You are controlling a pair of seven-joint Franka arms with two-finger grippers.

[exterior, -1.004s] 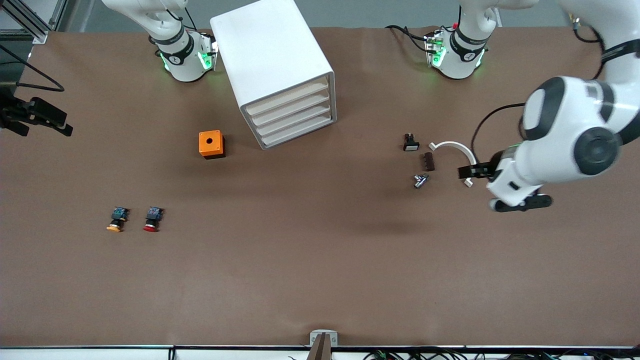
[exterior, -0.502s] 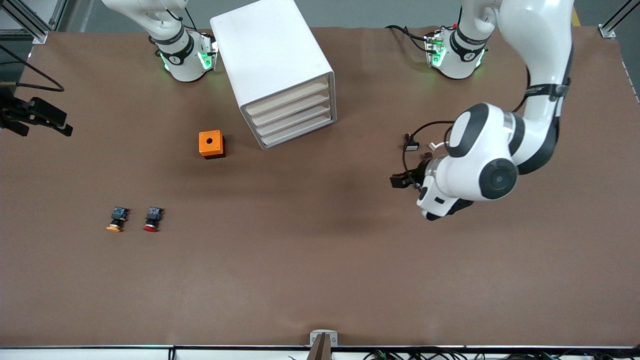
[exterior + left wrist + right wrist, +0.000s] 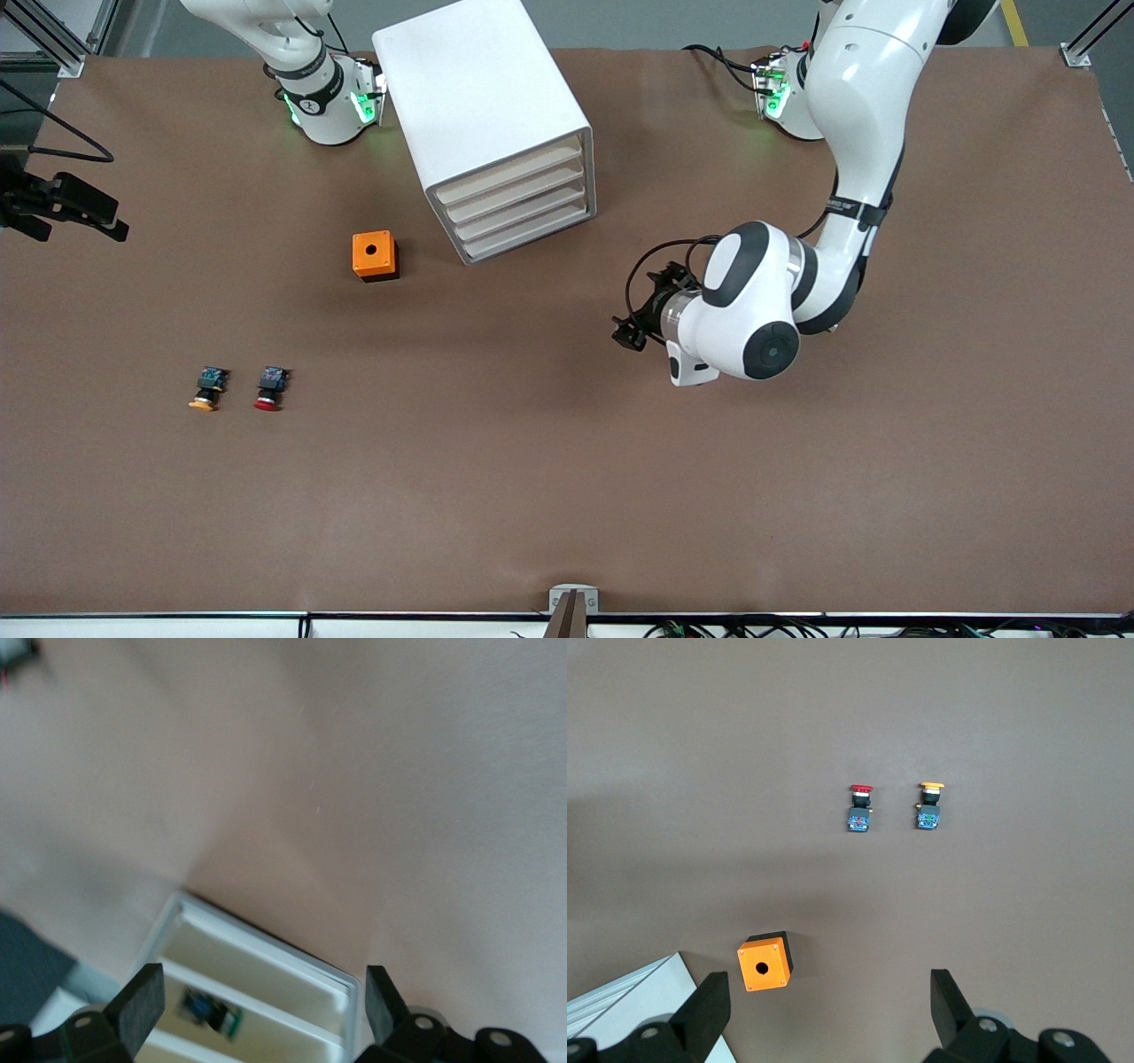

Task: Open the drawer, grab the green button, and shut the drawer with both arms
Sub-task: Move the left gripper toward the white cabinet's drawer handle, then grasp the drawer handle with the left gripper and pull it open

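Left gripper [image 3: 631, 335]: hovering wide open, empty, beside the white four-drawer plastic cabinet [image 3: 496, 124].
Right gripper [image 3: 824, 1014]: waiting spread, empty.
Risk: fingers missing the closed drawer front.

Left arm [image 3: 850, 133] reaches out from base, elbow bent, wrist low over mid-table; left gripper [image 3: 257, 1010] fingers spread wide, empty. Right arm [image 3: 266, 35] waits raised; right gripper [image 3: 828, 1014] over table, fingers spread wide, empty.
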